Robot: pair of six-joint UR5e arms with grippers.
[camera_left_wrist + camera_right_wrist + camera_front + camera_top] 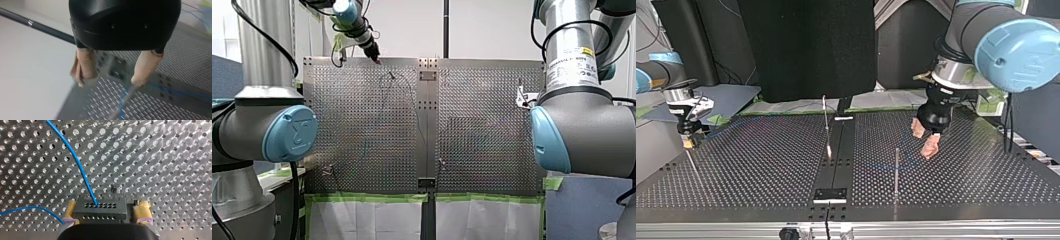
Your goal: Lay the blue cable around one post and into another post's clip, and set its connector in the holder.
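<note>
– Right wrist view, and we're straight into it: my right gripper (106, 206) has its yellow pads (142, 211) pressed against both ends of a dark grey rectangular connector block (100, 210) with rows of small holes.

– So it's clamped on?

– Clamped on, one pad at each end. The thin blue cable (77, 162) comes out of the block's holed face and arcs away over the perforated metal table (162, 157). A second stretch of it curves in low beside one pad.

– Where does that sit on the table?

– The top view puts that gripper at the view's left edge, down close to the surface, and the blue line trails off from it toward the table's far side.

– Over to the other arm.

– Left wrist view: my left gripper (109, 81) has a black body and two beige-padded fingers (85, 66) spread well apart, with nothing between them. The cable lies on the table underneath, just past one fingertip.

– An empty hand, then.

– Empty and wide open. In the top view it hangs over the table to the right of the dark centre strip (841, 150), near a thin upright metal post (896, 170). A faint run of blue crosses the table at that post, though I can't tell whether the two are touching.

– Any other posts?

– A second slim post (825, 117) stands farther back, beside the strip. In the front view the left gripper is up by the table's far edge.
</note>
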